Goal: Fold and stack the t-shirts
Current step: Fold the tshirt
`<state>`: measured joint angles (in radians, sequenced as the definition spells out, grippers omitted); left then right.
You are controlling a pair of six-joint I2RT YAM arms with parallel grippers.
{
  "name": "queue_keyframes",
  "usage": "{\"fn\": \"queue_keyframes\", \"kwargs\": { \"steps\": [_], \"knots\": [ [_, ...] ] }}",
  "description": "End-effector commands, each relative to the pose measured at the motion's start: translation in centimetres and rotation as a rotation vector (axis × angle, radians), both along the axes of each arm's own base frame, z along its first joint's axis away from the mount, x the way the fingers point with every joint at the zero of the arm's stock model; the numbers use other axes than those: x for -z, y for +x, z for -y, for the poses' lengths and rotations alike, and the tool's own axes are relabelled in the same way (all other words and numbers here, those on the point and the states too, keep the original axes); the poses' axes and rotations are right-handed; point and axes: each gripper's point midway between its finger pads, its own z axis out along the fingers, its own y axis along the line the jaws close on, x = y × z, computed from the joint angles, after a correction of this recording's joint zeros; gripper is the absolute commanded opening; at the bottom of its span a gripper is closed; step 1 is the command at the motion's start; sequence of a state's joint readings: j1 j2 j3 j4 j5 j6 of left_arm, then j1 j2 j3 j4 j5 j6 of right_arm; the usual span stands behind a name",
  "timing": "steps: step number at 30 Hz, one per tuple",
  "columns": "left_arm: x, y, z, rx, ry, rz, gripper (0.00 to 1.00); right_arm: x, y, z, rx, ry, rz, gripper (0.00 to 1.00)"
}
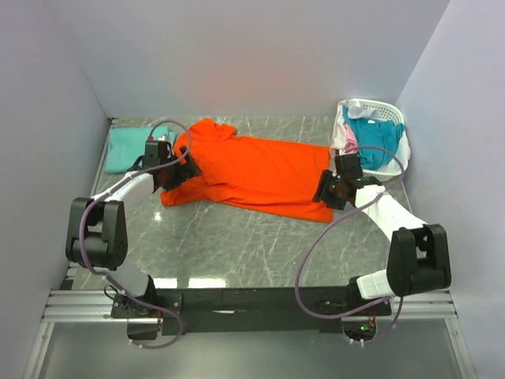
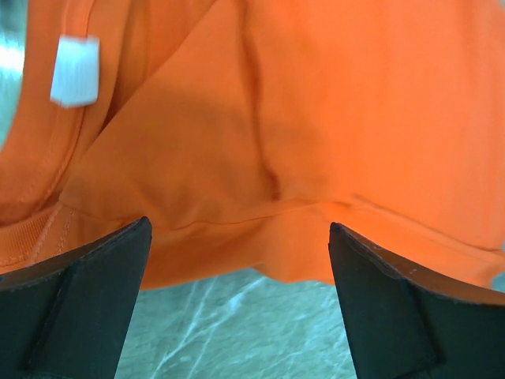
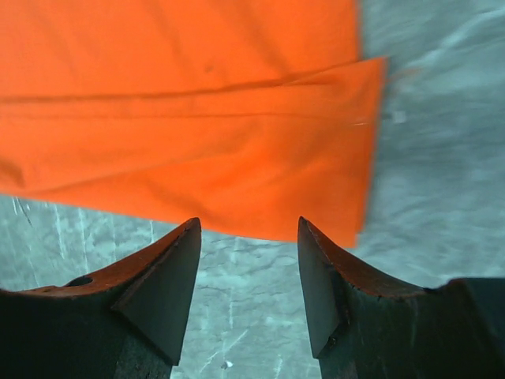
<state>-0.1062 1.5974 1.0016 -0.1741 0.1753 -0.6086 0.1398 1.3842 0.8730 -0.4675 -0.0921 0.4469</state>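
Both grippers hold nothing, jaws apart: the left gripper (image 2: 237, 229) at the collar end and the right gripper (image 3: 248, 225) at the hem of the orange t-shirt (image 1: 260, 170), spread flat across the frame's centre, probably laid out for folding. The grey marble table (image 1: 237, 245) sits between pale walls (image 1: 237, 55), with a mint-green shirt (image 1: 126, 148) upper left and a white basket (image 1: 368, 103) upper right.

- Orange t-shirt (image 1: 252, 170): the left gripper (image 1: 181, 170) is screening its left end and the right gripper (image 1: 326, 192) its near right corner. It is running off the frame in both wrist views.
- Neck label (image 2: 75, 69): blurring, print unreadable.
- Mint-green t-shirt (image 1: 126, 148): the left arm is overlapping its right edge.
- Teal-blue t-shirt (image 1: 371, 138) and pink t-shirt (image 1: 345, 136): bunching inside the basket (image 1: 371, 105), outlines untellable.
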Motion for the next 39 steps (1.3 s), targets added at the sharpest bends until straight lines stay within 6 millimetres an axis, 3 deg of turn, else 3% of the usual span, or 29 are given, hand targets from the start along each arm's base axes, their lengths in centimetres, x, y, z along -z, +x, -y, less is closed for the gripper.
{"fn": "queue_keyframes", "kwargs": {
  "steps": [1, 4, 9, 13, 17, 21, 25, 28, 31, 39],
  "knots": [
    [2.1, -0.1, 0.0, -0.038, -0.018, -0.051, 0.99, 0.7, 0.1, -1.7, -0.063, 0.009, -0.005, 0.59],
    [3.5, -0.3, 0.2, -0.040, -0.035, -0.085, 0.99, 2.1, -0.1, -2.3, -0.067, 0.038, -0.040, 0.59],
    [6.2, -1.0, -1.6, -0.118, -0.010, -0.185, 1.00, 4.9, -0.9, -1.2, -0.040, -0.013, -0.135, 0.59],
    [8.2, -3.2, -4.1, -0.199, 0.019, -0.272, 0.99, 6.6, -2.6, 0.5, 0.003, -0.070, -0.199, 0.59],
    [9.5, -6.2, -5.2, -0.243, 0.045, -0.353, 1.00, 7.5, -4.2, 1.7, 0.036, -0.067, -0.247, 0.59],
    [8.5, -8.3, -5.4, -0.277, 0.042, -0.367, 0.99, 7.9, -6.0, 2.4, 0.061, -0.056, -0.283, 0.59],
    [8.7, -12.5, -6.1, -0.362, 0.049, -0.432, 0.99, 8.1, -7.7, 2.8, 0.082, -0.056, -0.308, 0.59],
    [8.4, -15.2, -6.8, -0.430, 0.069, -0.465, 0.99, 7.7, -8.4, 2.6, 0.073, -0.042, -0.305, 0.59],
    [7.4, -16.8, -7.1, -0.476, 0.066, -0.453, 0.99, 6.0, -8.6, 2.5, 0.056, -0.035, -0.254, 0.59],
    [0.5, -13.8, -5.5, -0.421, -0.001, -0.235, 0.99, -0.5, -5.3, 0.4, -0.064, 0.042, -0.012, 0.62]
  ]
}}
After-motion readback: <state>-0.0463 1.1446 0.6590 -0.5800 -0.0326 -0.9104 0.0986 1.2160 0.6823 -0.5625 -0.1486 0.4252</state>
